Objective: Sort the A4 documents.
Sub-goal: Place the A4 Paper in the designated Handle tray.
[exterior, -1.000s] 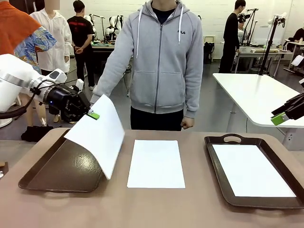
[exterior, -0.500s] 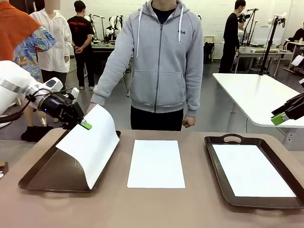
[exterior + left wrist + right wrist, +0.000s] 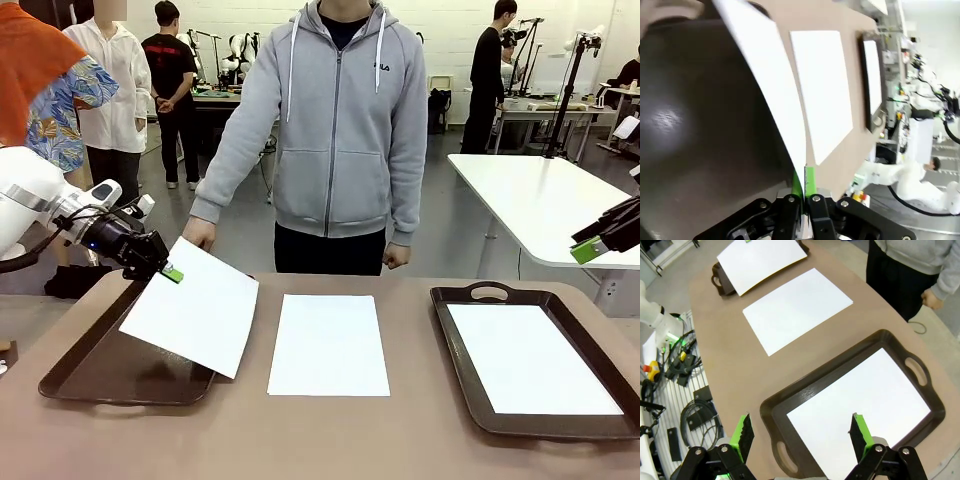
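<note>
My left gripper (image 3: pixel 170 271) is shut on the edge of a white A4 sheet (image 3: pixel 195 308), which hangs tilted over the left dark brown tray (image 3: pixel 95 375). The left wrist view shows that sheet (image 3: pixel 767 75) curving away from the pinched green pads (image 3: pixel 809 181). A second sheet (image 3: pixel 328 343) lies flat on the table's middle. A third sheet (image 3: pixel 530 358) lies inside the right tray (image 3: pixel 455 360). My right gripper (image 3: pixel 590 248) hovers open at the right edge, above that tray (image 3: pixel 790 400), with nothing between its fingers (image 3: pixel 858 432).
A person in a grey hoodie stands at the far side, one hand (image 3: pixel 198 233) near the left tray's back edge, the other hand (image 3: pixel 395 259) at the table edge. A white table (image 3: pixel 545 205) stands behind on the right. Cables lie on the floor (image 3: pixel 685 390).
My left gripper has moved left and down with the sheet. The paper has flattened out from a steep arch and now lies lower over the left tray. The right arm has not moved.
</note>
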Motion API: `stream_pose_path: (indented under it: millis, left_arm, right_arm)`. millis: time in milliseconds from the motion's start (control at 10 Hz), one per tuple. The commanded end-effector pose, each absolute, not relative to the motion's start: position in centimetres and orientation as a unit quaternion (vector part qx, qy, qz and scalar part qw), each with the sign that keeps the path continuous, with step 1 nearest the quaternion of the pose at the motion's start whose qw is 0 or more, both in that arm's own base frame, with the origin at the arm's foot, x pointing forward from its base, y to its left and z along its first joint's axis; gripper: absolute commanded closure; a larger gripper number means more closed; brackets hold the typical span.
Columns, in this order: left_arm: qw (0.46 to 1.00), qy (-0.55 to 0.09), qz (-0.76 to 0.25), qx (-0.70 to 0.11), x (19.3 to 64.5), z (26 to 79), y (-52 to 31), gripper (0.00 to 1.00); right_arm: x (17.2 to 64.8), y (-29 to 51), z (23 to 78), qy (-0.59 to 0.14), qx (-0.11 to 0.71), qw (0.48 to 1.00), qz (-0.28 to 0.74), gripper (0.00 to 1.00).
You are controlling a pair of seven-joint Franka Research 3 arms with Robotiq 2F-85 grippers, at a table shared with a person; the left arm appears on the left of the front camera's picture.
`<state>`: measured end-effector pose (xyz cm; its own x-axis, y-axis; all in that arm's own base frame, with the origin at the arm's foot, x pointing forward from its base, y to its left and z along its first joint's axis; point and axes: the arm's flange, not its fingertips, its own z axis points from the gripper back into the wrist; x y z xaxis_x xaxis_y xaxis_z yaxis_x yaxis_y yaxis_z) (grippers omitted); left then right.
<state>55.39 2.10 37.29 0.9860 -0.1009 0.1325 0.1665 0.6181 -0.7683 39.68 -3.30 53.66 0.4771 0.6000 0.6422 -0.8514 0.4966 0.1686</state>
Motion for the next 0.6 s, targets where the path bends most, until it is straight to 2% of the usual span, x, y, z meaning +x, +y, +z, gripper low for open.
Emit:
stream_pose_path:
  millis: [0,500]
  left_arm:
    - [0.916,-0.035,-0.058,-0.395,56.0,36.9,2.6,0.99]
    - [0.938,-0.007,-0.052,-0.342,56.8,35.4,3.8,0.99]
  right_arm:
    - [39.7,-3.2,53.6,-0.259,0.242,0.825,0.441,0.0]
    - [39.7,-3.2,53.6,-0.259,0.242,0.825,0.441,0.0]
